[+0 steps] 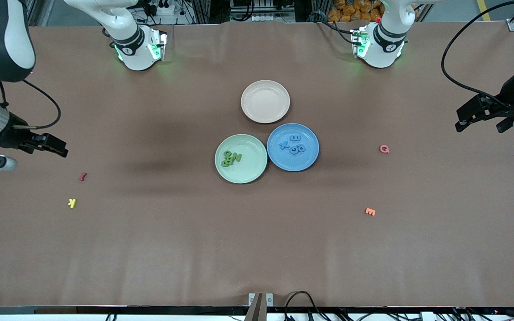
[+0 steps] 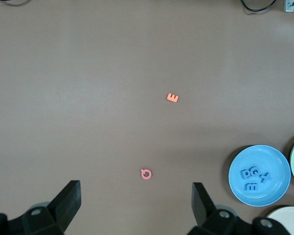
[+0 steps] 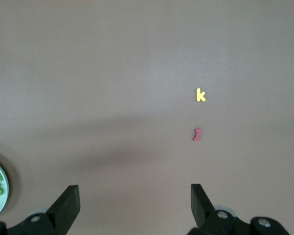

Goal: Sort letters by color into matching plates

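Four green letters [image 1: 231, 158] lie in the green plate [image 1: 241, 174]; four blue letters [image 1: 293, 145] in the blue plate [image 1: 293, 162]. Left gripper [image 2: 136, 203] and right gripper [image 3: 135, 205] are spread apart over bare tabletop [image 1: 257, 240]; best just stay clear.

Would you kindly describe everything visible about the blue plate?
The blue plate is round, shallow and matte, medium blue, lying flat mid-table. It holds a cluster of blue letters. Its rim meets the green plate beside it, toward the right arm's end, and sits close to the beige plate, which lies farther from the front camera. No gripper is near.
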Tool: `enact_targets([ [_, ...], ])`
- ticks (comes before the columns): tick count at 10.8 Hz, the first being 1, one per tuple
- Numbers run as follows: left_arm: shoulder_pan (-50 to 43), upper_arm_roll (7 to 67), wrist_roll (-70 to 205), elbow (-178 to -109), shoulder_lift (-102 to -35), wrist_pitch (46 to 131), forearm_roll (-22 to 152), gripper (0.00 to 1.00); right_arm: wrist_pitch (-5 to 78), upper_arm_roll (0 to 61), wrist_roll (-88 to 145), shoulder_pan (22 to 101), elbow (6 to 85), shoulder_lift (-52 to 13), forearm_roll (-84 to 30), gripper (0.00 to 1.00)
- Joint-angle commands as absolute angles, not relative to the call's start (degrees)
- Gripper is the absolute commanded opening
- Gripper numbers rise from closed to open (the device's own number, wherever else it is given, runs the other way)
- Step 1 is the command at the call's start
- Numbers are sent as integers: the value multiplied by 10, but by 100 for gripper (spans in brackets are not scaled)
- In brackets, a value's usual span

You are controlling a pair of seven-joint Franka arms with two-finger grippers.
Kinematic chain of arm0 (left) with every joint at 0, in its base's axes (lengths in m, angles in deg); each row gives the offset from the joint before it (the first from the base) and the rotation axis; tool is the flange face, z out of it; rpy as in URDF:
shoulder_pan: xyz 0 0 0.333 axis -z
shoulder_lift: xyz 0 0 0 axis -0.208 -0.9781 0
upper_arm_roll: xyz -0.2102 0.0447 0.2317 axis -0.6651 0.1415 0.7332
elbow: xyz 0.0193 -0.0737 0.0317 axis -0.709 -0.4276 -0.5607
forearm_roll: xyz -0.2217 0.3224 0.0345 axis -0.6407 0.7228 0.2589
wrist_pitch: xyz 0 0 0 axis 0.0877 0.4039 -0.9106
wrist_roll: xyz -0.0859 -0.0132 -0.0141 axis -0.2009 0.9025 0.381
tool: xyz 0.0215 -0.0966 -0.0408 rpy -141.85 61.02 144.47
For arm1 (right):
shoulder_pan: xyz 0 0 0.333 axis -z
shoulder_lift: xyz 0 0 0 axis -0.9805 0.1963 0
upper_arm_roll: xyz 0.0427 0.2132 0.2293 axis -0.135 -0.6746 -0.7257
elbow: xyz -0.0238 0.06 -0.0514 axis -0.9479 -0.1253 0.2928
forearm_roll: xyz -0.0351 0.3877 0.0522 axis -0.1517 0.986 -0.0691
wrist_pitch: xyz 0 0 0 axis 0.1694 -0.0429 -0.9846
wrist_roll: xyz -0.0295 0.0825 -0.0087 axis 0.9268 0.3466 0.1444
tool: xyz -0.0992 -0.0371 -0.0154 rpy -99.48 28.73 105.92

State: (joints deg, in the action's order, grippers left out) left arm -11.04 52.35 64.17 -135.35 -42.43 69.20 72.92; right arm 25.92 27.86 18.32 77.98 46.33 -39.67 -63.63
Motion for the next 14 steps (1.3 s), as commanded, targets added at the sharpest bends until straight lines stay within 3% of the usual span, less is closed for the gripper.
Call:
enact_targets([
  [1, -110, 522, 651, -1349, -423, 691, 729, 100, 240, 280, 175, 776, 433, -410, -633, 100],
  [6, -110, 517, 650, -1349, -418, 690, 722, 100, 80, 284, 181, 782, 281, -407, -632, 100],
  [14, -111, 509, 649, -1349, -417, 690, 714, 100, 54, 284, 182, 788, 243, -407, -631, 100],
])
